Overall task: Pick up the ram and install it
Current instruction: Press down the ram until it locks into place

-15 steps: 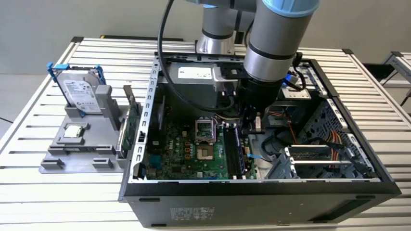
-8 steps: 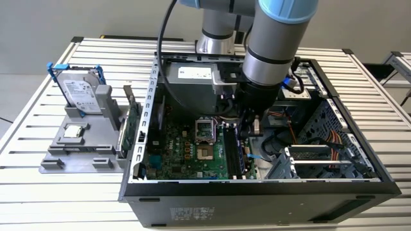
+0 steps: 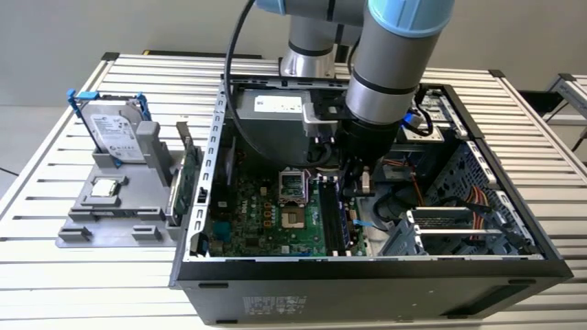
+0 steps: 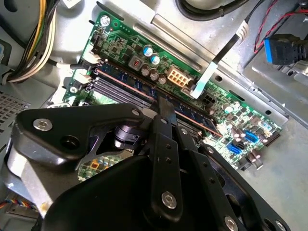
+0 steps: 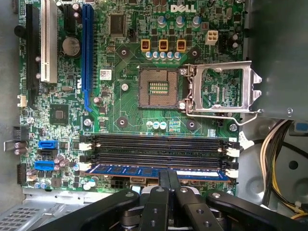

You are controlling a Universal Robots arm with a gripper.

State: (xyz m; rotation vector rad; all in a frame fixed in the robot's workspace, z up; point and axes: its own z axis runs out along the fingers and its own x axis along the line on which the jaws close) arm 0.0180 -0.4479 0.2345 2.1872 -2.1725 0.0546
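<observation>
Three views show one moment of the installation. Exterior view: the arm reaches down into the open computer case (image 3: 477,265), its gripper (image 3: 356,184) low over the motherboard (image 3: 266,220), at the memory slots toward the exterior view's right of the board. A hard drive (image 3: 117,136) stands in a grey holder (image 3: 110,206) outside the case, well apart. Second wrist view: the gripper (image 4: 161,103) has its jaws pressed together on the upper edge of the ram (image 4: 144,85), which sits along a slot beside the empty slots (image 4: 108,89). A flat ribbon cable (image 4: 216,57) hangs near the far end of the stick. First wrist view: the ram (image 5: 130,170) lies along the slot nearest the gripper (image 5: 168,174), with three dark slots (image 5: 159,147) empty between it and the open processor socket (image 5: 159,91); a white latch (image 5: 232,172) stands at one end. Risks, as a judgement: a slight tilt or a notch out of line would make the stick bind, and downward force could then stress the board. Whether it is fully seated cannot be told.
</observation>
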